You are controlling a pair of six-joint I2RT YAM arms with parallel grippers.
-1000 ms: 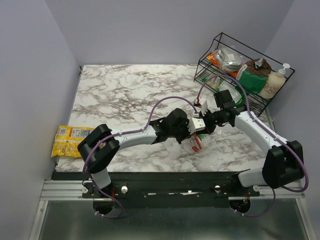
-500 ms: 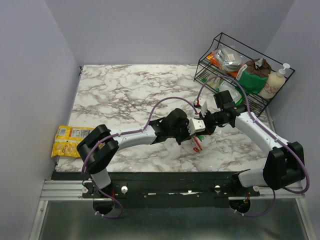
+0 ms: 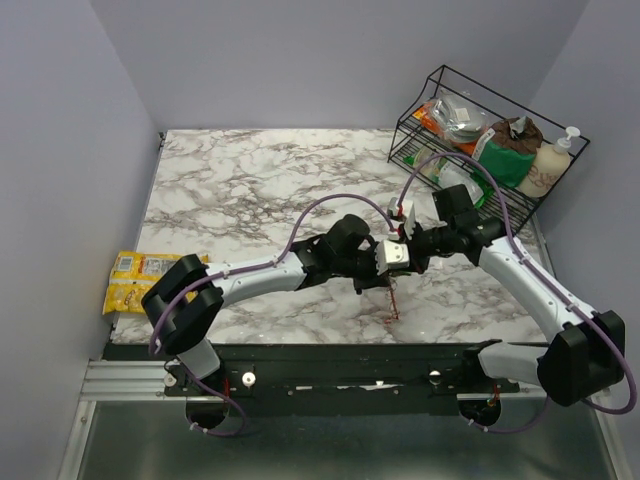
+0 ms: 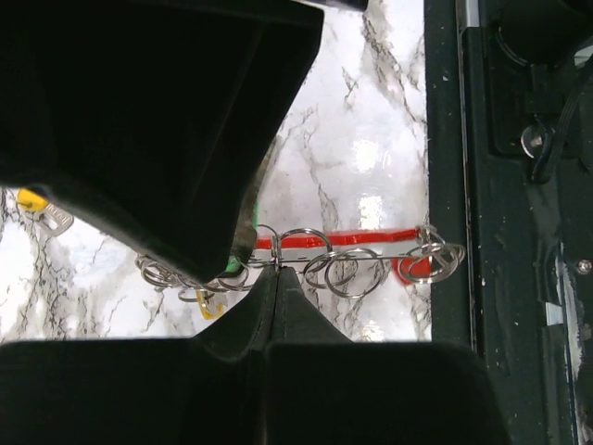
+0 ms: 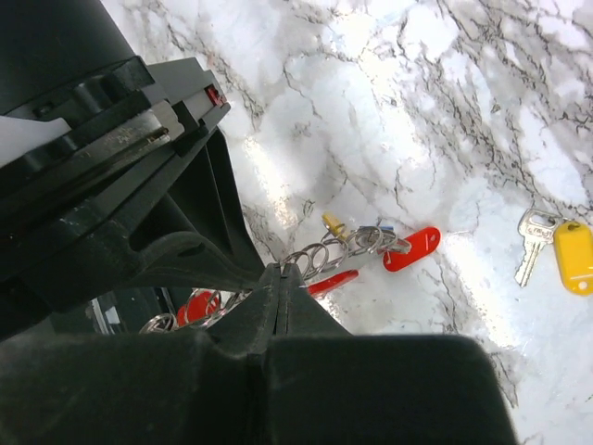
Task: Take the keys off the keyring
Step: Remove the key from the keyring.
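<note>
Both grippers meet above the marble table's near middle. My left gripper (image 3: 388,262) (image 4: 275,269) is shut on the grey wire of the keyring (image 4: 345,240), whose red bar runs right towards the table's edge. My right gripper (image 3: 405,250) (image 5: 283,270) is shut on a split ring at the start of a chain of rings (image 5: 345,245). That chain carries keys with a red tag (image 5: 412,248), a yellow tag (image 5: 333,224), and a green tag (image 4: 232,265). The keyring (image 3: 392,300) hangs below the grippers. One yellow-tagged key (image 5: 574,256) (image 4: 33,199) lies loose on the marble.
A black wire basket (image 3: 440,80) with packets and a soap bottle (image 3: 552,162) stands at the back right. A yellow snack packet (image 3: 138,281) lies on the table's left edge. The dark front rail (image 4: 445,139) runs close to the keyring.
Both grippers have shifted slightly up and towards the front together. The keyring with its keys now hangs straighter and thinner beneath them. Both stayed shut.
</note>
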